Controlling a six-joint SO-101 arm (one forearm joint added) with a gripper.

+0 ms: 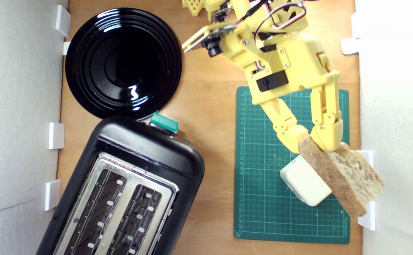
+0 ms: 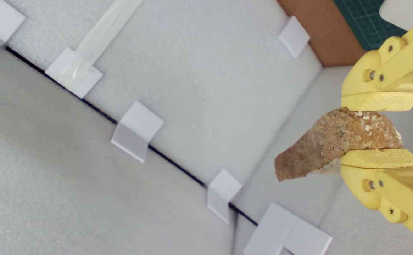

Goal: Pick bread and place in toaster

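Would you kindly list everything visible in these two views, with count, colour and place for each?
bread: one, light brown crumb with a darker crust, clamped in the gripper, overhanging the mat's edge at the exterior view's right.
toaster: one, black with a silver top, two empty slots, exterior view's lower left.
lever: one, teal-green, on the toaster's end nearest the plate.
plate: one, glossy black, empty, exterior view's upper left.
cutting mat: one, dark green with a grid, exterior view's right.
block: one, cream-white, rounded, on the mat, partly under the bread.
table: one, brown wood.
foam walls: white-grey, along both sides.
wall clips: several, white, along the table's edges.
arm: one, yellow.
gripper: one, yellow, shut on the bread.
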